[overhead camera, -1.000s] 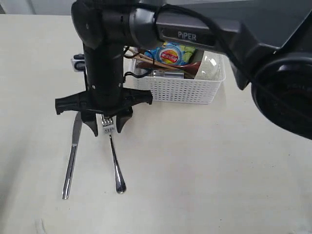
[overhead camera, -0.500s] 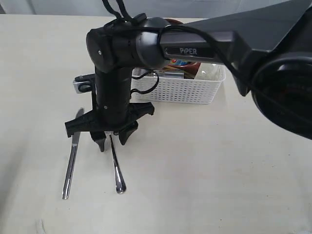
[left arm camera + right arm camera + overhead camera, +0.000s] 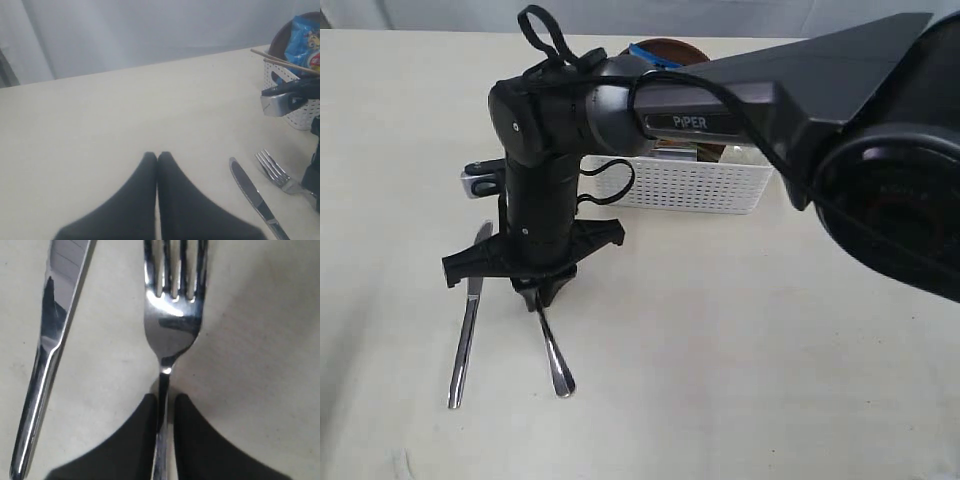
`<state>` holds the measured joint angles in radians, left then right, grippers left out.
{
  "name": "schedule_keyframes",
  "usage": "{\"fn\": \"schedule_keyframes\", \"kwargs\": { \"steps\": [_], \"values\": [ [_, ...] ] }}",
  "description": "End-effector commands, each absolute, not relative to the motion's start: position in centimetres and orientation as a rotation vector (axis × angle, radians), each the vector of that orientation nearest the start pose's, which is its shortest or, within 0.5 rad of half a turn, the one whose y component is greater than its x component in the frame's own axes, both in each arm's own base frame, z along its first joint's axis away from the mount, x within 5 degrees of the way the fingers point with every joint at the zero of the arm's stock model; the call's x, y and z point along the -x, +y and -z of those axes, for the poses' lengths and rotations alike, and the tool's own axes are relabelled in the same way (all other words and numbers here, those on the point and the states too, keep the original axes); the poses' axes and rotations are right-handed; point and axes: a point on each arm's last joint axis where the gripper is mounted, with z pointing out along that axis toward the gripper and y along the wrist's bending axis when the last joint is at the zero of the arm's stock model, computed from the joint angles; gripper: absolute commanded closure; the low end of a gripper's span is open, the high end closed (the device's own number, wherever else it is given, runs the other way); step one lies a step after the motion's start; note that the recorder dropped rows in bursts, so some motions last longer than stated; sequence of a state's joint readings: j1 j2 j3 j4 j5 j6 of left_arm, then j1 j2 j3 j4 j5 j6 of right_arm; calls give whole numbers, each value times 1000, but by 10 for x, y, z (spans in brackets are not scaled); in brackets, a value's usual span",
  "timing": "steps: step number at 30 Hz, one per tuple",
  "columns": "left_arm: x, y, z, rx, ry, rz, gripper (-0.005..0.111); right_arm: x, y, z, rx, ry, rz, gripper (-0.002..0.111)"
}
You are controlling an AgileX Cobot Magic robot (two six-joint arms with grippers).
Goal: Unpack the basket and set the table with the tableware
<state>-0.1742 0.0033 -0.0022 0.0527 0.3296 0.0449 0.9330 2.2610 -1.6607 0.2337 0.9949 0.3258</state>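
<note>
Right arm reaches across the table (image 3: 740,350) to its left side, wrist pointing straight down. Right gripper (image 3: 538,298) sits low over the fork (image 3: 553,355). In the right wrist view its two fingers (image 3: 142,440) are closing around the fork's narrow neck just behind the tines, one on each side, with a small gap still visible. The fork handle runs out from under the gripper toward the near edge, its rounded end on the tabletop. Whether the tine end is lifted off the surface, cannot tell. Knife (image 3: 467,325) lies flat just beside the fork on the outer side, roughly parallel and not touching it, with its blade end near the gripper's crossbar and its handle toward the near edge. Basket (image 3: 690,185) stands behind the arm, well apart from the cutlery and partly hidden by the forearm. Plate (image 3: 670,48) leans upright at the basket's far side, its rim showing above the arm. In the left wrist view, chopsticks (image 3: 287,62) stick out slanting over the basket's rim, and a blue chip bag (image 3: 306,42) stands in front of the plate inside the basket. Other basket contents are hidden by the arm. Left gripper (image 3: 157,159) is out of the exterior view. Its own camera shows the fingers (image 3: 132,205) pressed together tip to tip, holding nothing, above bare tabletop to the side of the knife and fork.
</note>
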Motion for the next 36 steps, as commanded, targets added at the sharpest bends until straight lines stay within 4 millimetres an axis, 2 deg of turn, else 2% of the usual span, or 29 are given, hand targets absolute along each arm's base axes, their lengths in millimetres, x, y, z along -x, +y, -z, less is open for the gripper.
{"fn": "schedule_keyframes", "kwargs": {
  "steps": [1, 4, 10, 13, 18, 25, 36],
  "values": [
    [-53, -8, -184, -227, 1791, 42, 107, -252, 367, -118, 604, 3147, -278, 96],
    [-53, -8, -184, -227, 1791, 42, 107, -253, 369, -118, 438, 3171, -304, 108],
    [-53, -8, -184, -227, 1791, 42, 107, -251, 379, -120, 294, 3180, -489, 109],
    [-53, -8, -184, -227, 1791, 42, 107, -251, 380, -121, 252, 3191, -504, 109],
    [-53, -8, -184, -227, 1791, 42, 107, -249, 379, -121, 261, 3209, -490, 109],
    [-53, -8, -184, -227, 1791, 42, 107, -240, 389, -122, 255, 3200, -560, 109],
    [-53, -8, -184, -227, 1791, 42, 107, -243, 386, -121, 237, 3204, -542, 108]
  ]
}}
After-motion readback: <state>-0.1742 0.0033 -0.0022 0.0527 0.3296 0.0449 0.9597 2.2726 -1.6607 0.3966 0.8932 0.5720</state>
